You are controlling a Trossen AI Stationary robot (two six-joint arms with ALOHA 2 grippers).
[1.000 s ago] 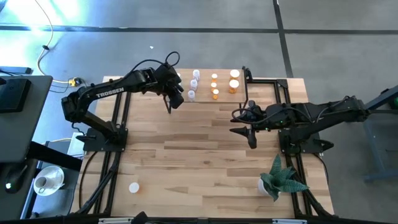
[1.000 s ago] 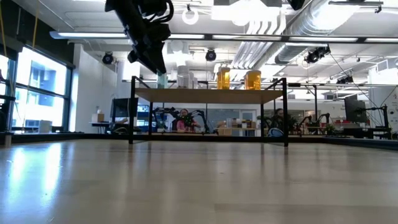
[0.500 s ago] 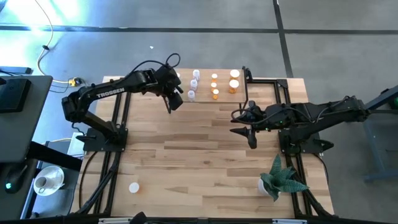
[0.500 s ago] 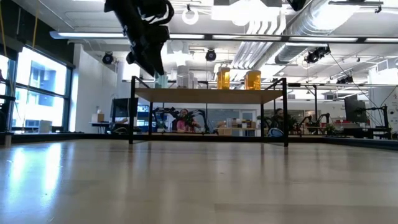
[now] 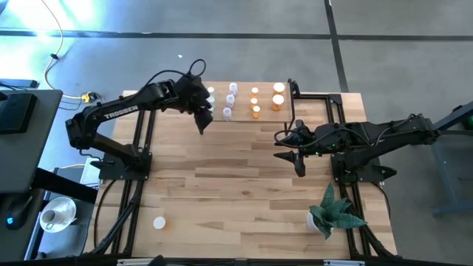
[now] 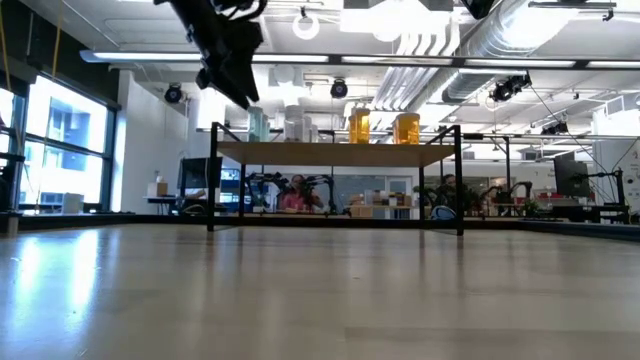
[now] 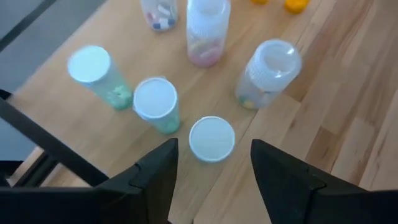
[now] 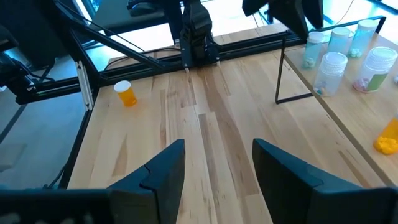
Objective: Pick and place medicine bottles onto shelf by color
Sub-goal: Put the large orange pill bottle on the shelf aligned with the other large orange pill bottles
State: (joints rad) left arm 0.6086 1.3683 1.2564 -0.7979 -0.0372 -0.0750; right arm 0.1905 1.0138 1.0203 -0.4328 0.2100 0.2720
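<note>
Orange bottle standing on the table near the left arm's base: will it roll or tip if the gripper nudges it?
The orange bottle looks round and stands upright, so a sideways nudge would probably not roll it. It could tip over. Its white cap looks wider than the body, so it may curve if it then rolls. It is likely light.

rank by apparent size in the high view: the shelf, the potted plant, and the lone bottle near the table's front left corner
1. shelf, the widest.
2. potted plant.
3. lone bottle, by far the smallest.
All three look about equally far from the overhead camera, so the order should hold.
</note>
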